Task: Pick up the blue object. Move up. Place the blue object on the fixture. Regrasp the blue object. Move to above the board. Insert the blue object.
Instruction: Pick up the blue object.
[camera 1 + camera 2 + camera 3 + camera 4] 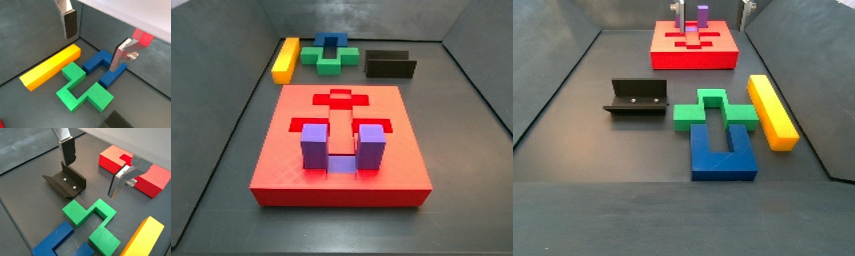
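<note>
The gripper (93, 37) hangs with its jaws apart and nothing between them, above the pieces on the floor; the blue object (723, 152) lies flat on the floor, touching the green block (714, 109), with the yellow bar (772, 110) beside them. The fixture (640, 98) stands just beside the green block; the board (339, 147) lies well apart, a purple block (341, 146) standing in it.

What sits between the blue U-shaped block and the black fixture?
Only bare floor in a side view: the blue object lies apart from the fixture, the green block sitting beside that gap. The open gripper hovers above.
</note>
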Robot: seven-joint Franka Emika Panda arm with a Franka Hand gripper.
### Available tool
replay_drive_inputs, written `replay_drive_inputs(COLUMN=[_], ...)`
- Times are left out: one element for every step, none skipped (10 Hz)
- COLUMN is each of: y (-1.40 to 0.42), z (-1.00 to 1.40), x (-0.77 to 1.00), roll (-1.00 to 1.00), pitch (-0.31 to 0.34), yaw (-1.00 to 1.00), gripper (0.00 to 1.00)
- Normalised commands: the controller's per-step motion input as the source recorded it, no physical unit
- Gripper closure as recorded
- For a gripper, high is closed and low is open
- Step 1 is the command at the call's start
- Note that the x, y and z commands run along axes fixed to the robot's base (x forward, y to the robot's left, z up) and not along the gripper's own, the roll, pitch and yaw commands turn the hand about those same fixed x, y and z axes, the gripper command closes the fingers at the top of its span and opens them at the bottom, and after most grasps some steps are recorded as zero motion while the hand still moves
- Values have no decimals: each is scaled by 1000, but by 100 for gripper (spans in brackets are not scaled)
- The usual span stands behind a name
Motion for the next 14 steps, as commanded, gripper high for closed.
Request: replay_drive_inputs(y=[-71, -77, -91, -97, -114, -143, -74, 66, 183, 183, 197, 269, 237, 260], z=[-14, -46, -60, -69, -131, -140, -223, -229, -126, -51, -34, 0, 83, 83], x=[-109, -94, -74, -23, 0, 0, 31, 194, 306, 377, 474, 649, 854, 811], roll=[97, 91, 107, 134, 147, 136, 154, 214, 203, 146, 119, 110, 91, 114], pitch=[-11, -10, -4, 0, -3, 0, -4, 0, 0, 0, 0, 30, 170, 180], yaw=[0, 0, 0, 0, 0, 0, 0, -43, -34, -6, 0, 0, 14, 51], gripper=[0, 0, 0, 0, 0, 0, 0, 0, 0, 0, 0, 0, 0, 0])
